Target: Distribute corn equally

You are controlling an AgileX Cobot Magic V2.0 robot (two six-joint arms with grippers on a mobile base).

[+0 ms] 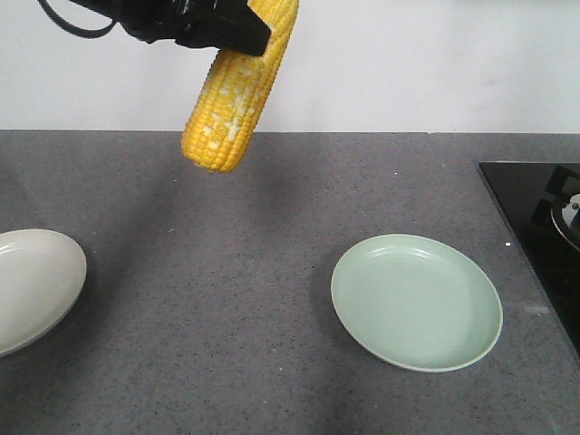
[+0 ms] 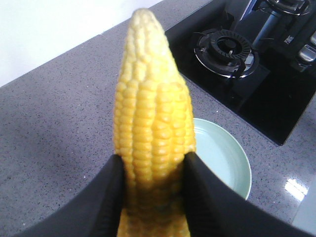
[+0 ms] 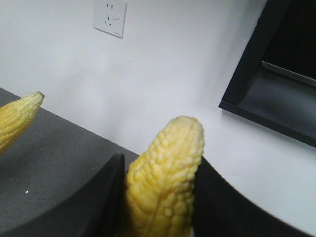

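Observation:
One bright yellow corn cob (image 1: 237, 91) hangs tip-down high over the grey counter, left of an empty pale green plate (image 1: 417, 304). My left gripper (image 1: 243, 43) is shut on its upper part. In the left wrist view the black fingers (image 2: 106, 197) squeeze that cob (image 2: 148, 98) from both sides at the left gripper (image 2: 154, 160), with the green plate (image 2: 222, 158) showing below to the right. My right gripper (image 3: 160, 160) is shut on a second corn cob (image 3: 173, 143), held up facing the wall. The left cob's tip (image 3: 17, 118) shows at that view's left edge.
An empty cream plate (image 1: 32, 281) lies at the counter's left edge. A black gas hob (image 1: 544, 208) with a burner (image 2: 227, 49) fills the right side. A white wall with a socket (image 3: 109, 17) stands behind the counter, beside a dark shelf unit (image 3: 276, 74).

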